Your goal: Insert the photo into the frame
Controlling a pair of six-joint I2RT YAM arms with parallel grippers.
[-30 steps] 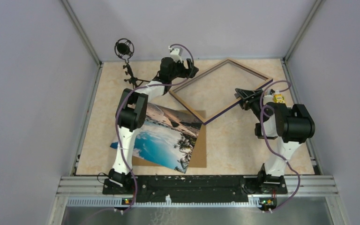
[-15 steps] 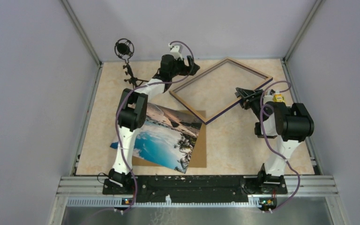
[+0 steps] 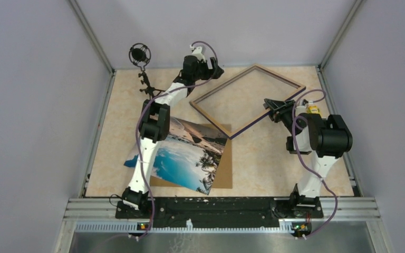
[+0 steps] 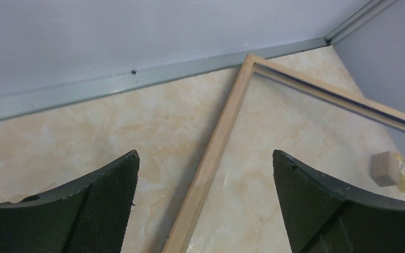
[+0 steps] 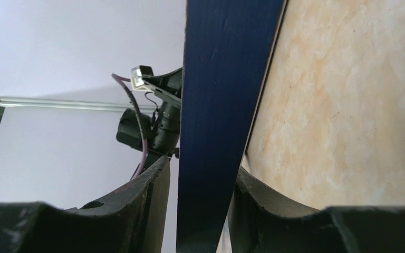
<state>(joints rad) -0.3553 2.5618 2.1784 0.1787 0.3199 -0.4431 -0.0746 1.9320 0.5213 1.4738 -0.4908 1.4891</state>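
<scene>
The photo point(image 3: 187, 155) lies face up at the near left, on the brown backing board point(image 3: 225, 168). The frame point(image 3: 227, 83) sits turned like a diamond at the back of the table, light wood side up. My right gripper point(image 3: 268, 105) is part open around its near right rail, whose dark blue face point(image 5: 221, 105) runs between my fingers point(image 5: 200, 168). My left gripper point(image 3: 217, 70) is open and empty, just above the frame's far left rail point(image 4: 219, 142), which runs in front of the spread fingertips point(image 4: 205, 158) without touching them.
A black stand with a round head point(image 3: 140, 54) is at the back left corner. A small wooden block point(image 4: 385, 168) with a yellow piece lies by the right wall, also seen from above point(image 3: 312, 109). Grey walls close in three sides.
My left arm has stretched farther back and the left gripper has moved back with it. The right gripper and the frame have stayed put.
</scene>
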